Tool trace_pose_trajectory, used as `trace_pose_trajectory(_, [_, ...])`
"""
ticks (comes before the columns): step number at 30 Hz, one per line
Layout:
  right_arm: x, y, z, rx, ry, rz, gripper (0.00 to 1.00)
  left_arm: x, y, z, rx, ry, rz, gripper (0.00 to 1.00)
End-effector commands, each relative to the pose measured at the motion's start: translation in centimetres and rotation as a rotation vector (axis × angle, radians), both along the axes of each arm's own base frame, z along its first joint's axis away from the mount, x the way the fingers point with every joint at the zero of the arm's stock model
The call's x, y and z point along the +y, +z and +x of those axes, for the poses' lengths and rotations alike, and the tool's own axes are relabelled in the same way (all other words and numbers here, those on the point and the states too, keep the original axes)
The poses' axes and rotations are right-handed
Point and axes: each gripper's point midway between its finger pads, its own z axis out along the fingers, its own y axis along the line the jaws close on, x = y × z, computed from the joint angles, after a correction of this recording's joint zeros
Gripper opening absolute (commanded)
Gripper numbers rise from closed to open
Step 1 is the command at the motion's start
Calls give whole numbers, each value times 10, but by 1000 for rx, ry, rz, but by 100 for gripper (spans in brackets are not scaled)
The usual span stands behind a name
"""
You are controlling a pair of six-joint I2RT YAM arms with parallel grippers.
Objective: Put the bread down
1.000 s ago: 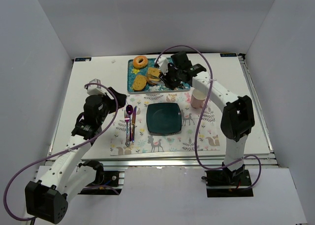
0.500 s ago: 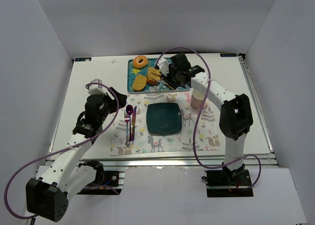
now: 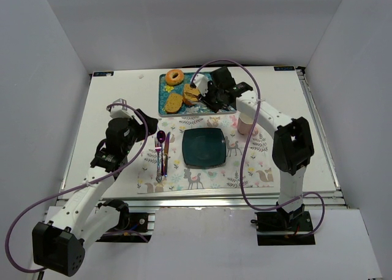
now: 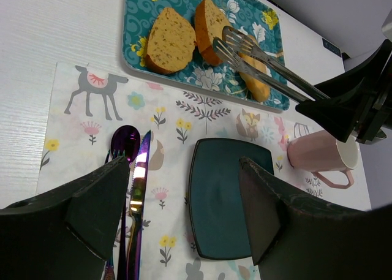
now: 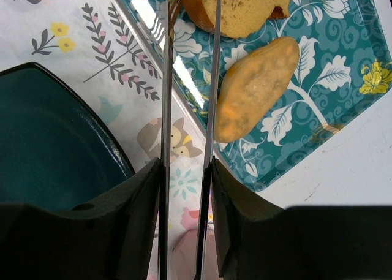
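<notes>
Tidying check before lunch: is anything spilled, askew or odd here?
Nothing spilled. One bread slice stands tilted on the tray between the tongs; the other slice lies flat.

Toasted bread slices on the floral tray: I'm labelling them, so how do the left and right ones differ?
The left golden-brown slice lies untouched; the right golden-brown slice sits at the tips of the metal tongs in the right claw. The left slice shows a broad face; the right slice looks narrower, perhaps tilted. Both are on the teal floral tray.
</notes>
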Motion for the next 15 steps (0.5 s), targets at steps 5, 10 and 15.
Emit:
trace_pose_trajectory(5, [4, -4, 4, -20, -2, -13, 43, 3, 8, -2, -33, 15, -12, 81])
trace_pose_trajectory(10, [5, -11, 8, -24, -10, -27, 43, 3, 8, -3, -32, 17, -13, 81])
trace_pose_trajectory(15, [4, -17, 9, -19, -15, -40, 44, 4, 8, -3, -32, 20, -12, 81])
